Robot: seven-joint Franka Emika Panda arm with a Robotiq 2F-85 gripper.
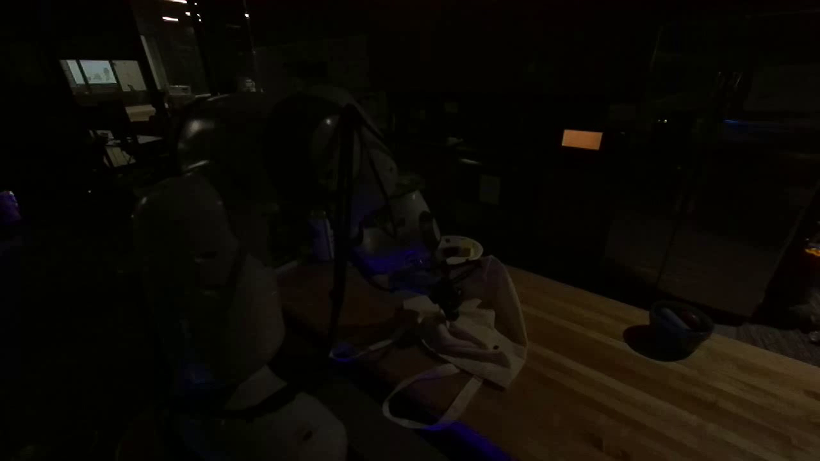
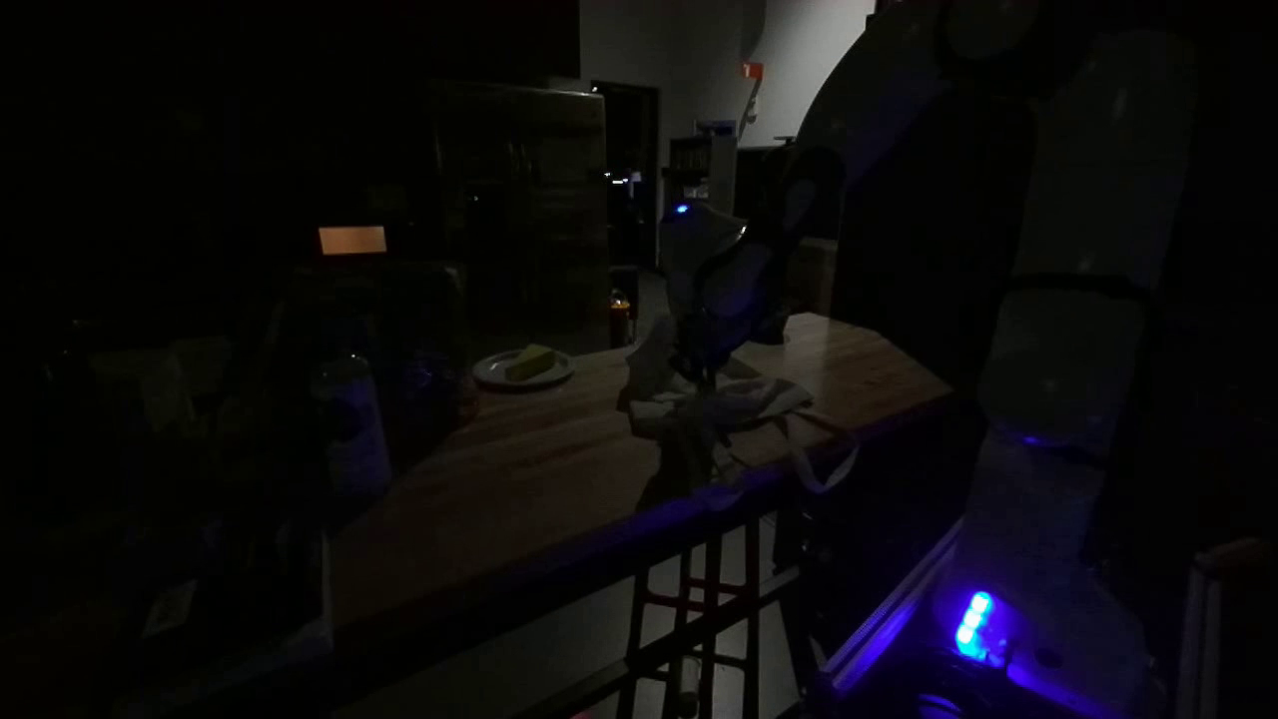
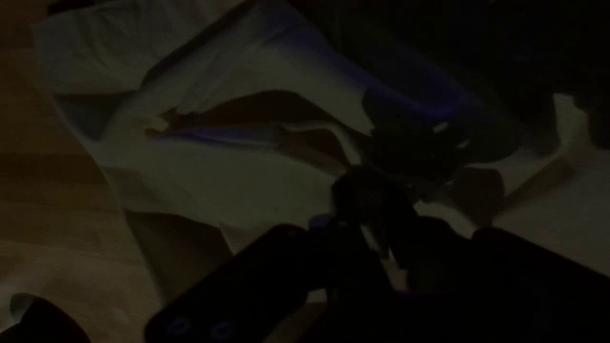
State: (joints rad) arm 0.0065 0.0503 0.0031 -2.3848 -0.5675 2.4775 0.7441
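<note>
Though the room is nearly dark, I can pick out a pale cloth bag (image 1: 493,363), rumpled on the tabletop (image 1: 615,397), toward the long edge on the side of the robot arm (image 1: 192,256). A strap (image 1: 466,397) trails past that edge. Gripper (image 1: 451,312): over the bag, tips down among its folds, so cloth lies beneath and around it, not off to a side. Only one arm here. Jaws narrow, set close together; too dark to make out whether a fold sits between them. Bag's long axis lost in the crumpling. One panel stands up beyond the gripper, toward the opposite long edge, near which sits a bowl (image 1: 680,330).
</note>
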